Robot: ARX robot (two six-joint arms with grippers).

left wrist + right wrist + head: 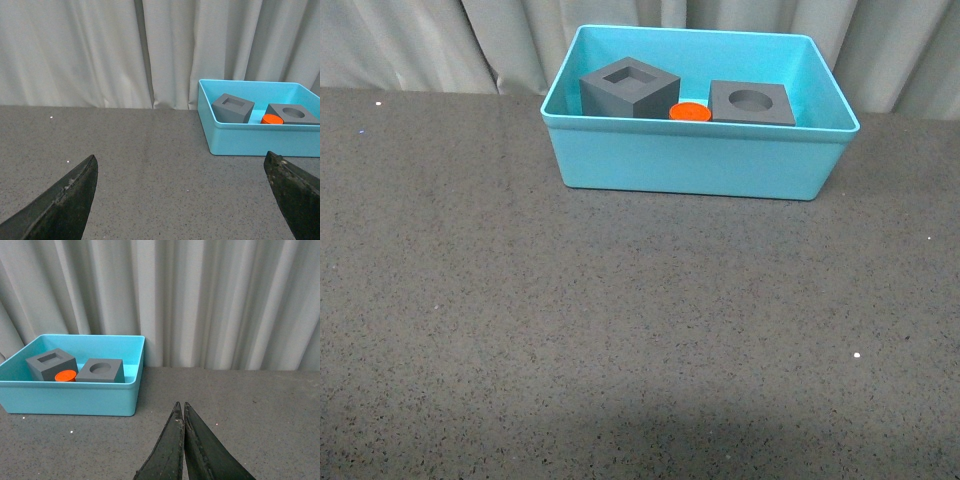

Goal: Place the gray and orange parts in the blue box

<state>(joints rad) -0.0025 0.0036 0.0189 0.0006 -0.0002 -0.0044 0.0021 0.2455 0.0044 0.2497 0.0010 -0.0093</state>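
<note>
I am looking at all three parts sitting inside the blue box (pixel 690 165) already. The gray cube with the square recess (pixel 628 89) is lying toward the left of the box, the gray cube with the round recess (pixel 752 103) toward the right, and the orange cylinder (pixel 690 112) is sitting between them, near the front wall, close to both cubes; whether it is touching either one I cannot tell. The box itself is resting at the far side of the dark speckled table (pixel 620 350), just in front of the pale curtain (pixel 410 40).

Neither arm is showing in the front view, so I am reading the grippers from the wrist cameras. The left gripper (pixel 182 200) is hanging over the table with its jaws spread wide and nothing between them; the box is lying ahead of it and off to its right. The right gripper (pixel 182 437) is hanging with its two fingers pressed together, holding nothing; the box is lying ahead of it and off to its left. Both are well apart from the box, which is running with its long axis left to right across the table.

I am judging the task as complete: nothing gray or orange is showing on the table outside the box, so I am seeing no reach left to make.
</note>
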